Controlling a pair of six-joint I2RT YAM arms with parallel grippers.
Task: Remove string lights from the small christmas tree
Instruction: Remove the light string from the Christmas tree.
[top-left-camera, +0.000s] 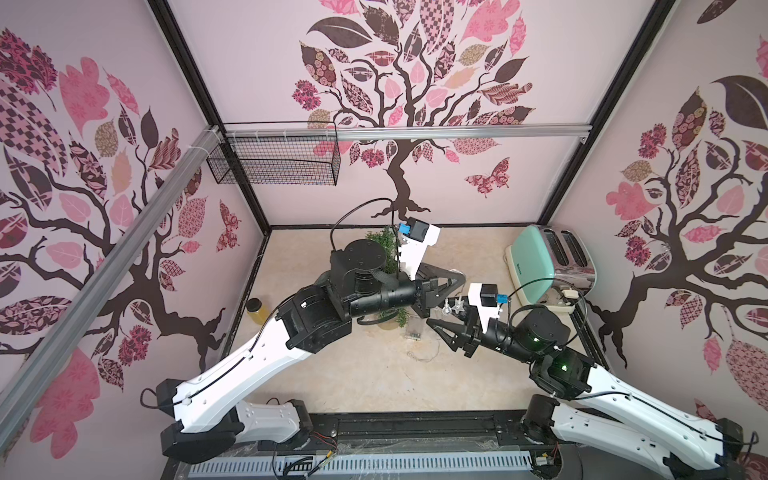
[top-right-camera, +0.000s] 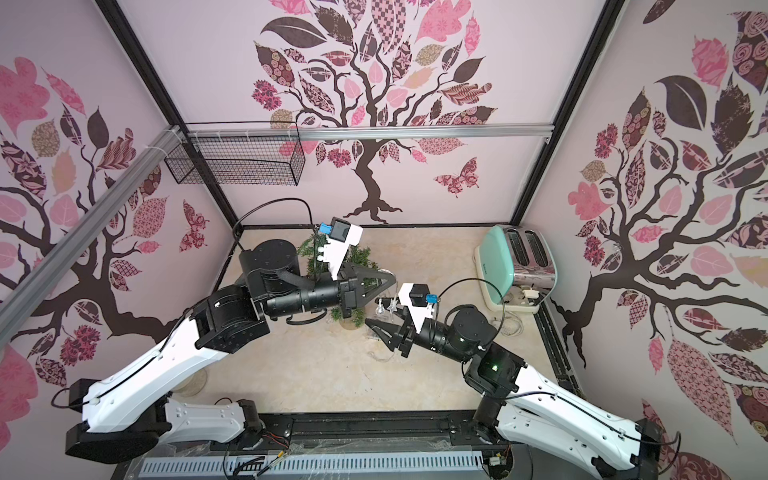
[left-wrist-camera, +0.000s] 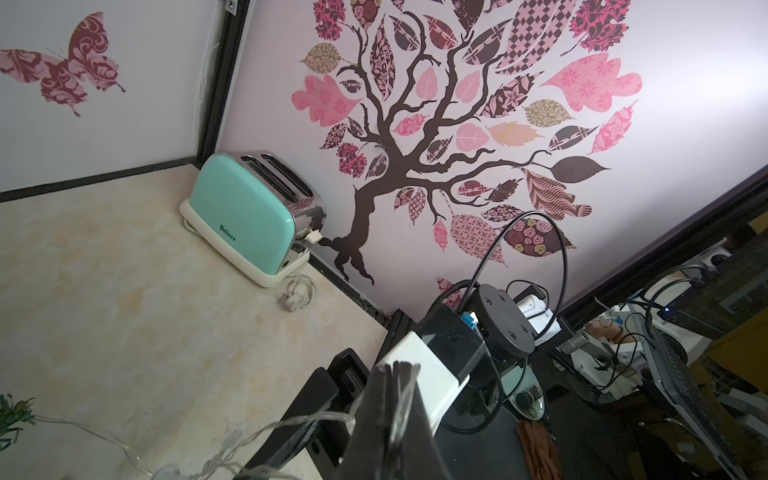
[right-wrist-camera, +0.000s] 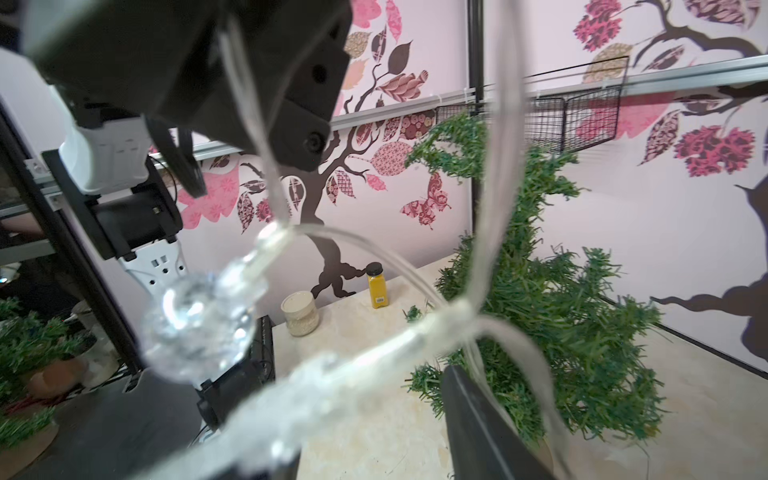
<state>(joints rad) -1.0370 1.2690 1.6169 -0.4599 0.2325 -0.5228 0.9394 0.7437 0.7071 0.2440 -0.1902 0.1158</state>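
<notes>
The small christmas tree (top-left-camera: 382, 244) (top-right-camera: 358, 258) stands near the middle of the table, half hidden by my left arm; the right wrist view shows its green branches (right-wrist-camera: 561, 332) close by. My left gripper (top-left-camera: 458, 277) (top-right-camera: 390, 282) (left-wrist-camera: 397, 368) is shut on the clear wire of the string lights (left-wrist-camera: 291, 424), to the right of the tree. Clear bulbs (top-left-camera: 453, 308) (top-right-camera: 385, 308) hang below it. A globe bulb (right-wrist-camera: 195, 328) and a blurred star bulb dangle in front of my right gripper (top-left-camera: 437, 332) (top-right-camera: 376, 331) (right-wrist-camera: 374, 449), which is open. The battery box (top-left-camera: 411, 332) lies on the table.
A mint-green toaster (top-left-camera: 548, 266) (left-wrist-camera: 249, 216) sits at the back right with its plug and cord (left-wrist-camera: 296, 297) beside it. A yellow jar (top-left-camera: 255, 309) stands at the left edge. A wire basket (top-left-camera: 274, 162) hangs on the back rail. A white jar (right-wrist-camera: 300, 313) stands near a spice bottle (right-wrist-camera: 376, 286).
</notes>
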